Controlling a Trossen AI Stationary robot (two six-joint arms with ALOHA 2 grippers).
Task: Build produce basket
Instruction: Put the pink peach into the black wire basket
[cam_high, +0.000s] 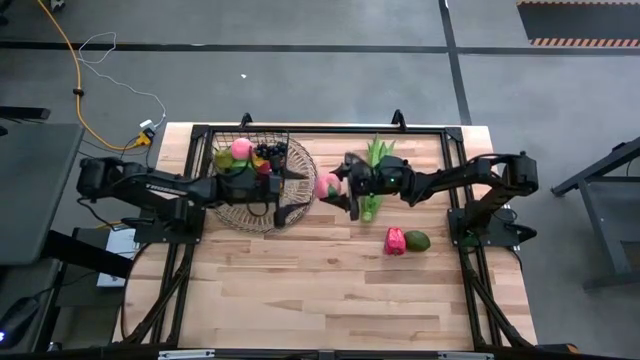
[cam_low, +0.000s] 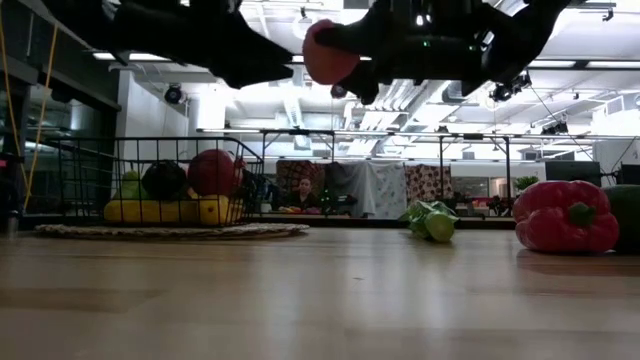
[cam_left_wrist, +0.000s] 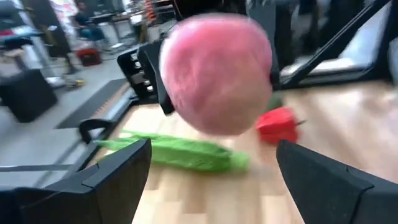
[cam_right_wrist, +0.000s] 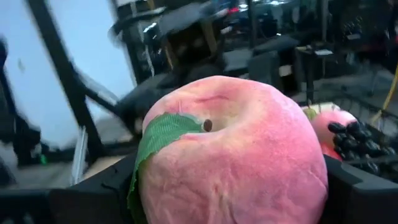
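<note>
So the near half of the bench (cam_high: 330, 300) is sitting bare, nothing going on there. Moving back toward the right edge, a red pepper (cam_high: 395, 241) and an avocado (cam_high: 417, 240) are lying side by side, not picked up yet. A bit further back, around the middle, a green stalk (cam_high: 374, 180) is lying flat on the wood, also waiting.

The action is happening above the middle: the right gripper (cam_high: 335, 188) is clamping a pink peach (cam_high: 327, 186) and holding it up in the air, clear of the bench, right beside the basket. The left gripper (cam_high: 298, 192) is sitting just across from it with its fingers spread wide and nothing in them, peach hanging right in front of them. Looks like a handoff is getting set up, or the right arm is just carrying it over itself, can't say which.

Toward the far left corner the basket (cam_high: 285, 150) is sitting on a wicker tray (cam_high: 245, 218) and already filling up: bananas (cam_low: 165, 210), an apple (cam_low: 212, 171), a peach, grapes (cam_high: 268, 155). I'd guess it's past halfway, with this peach plus three pieces left.
</note>
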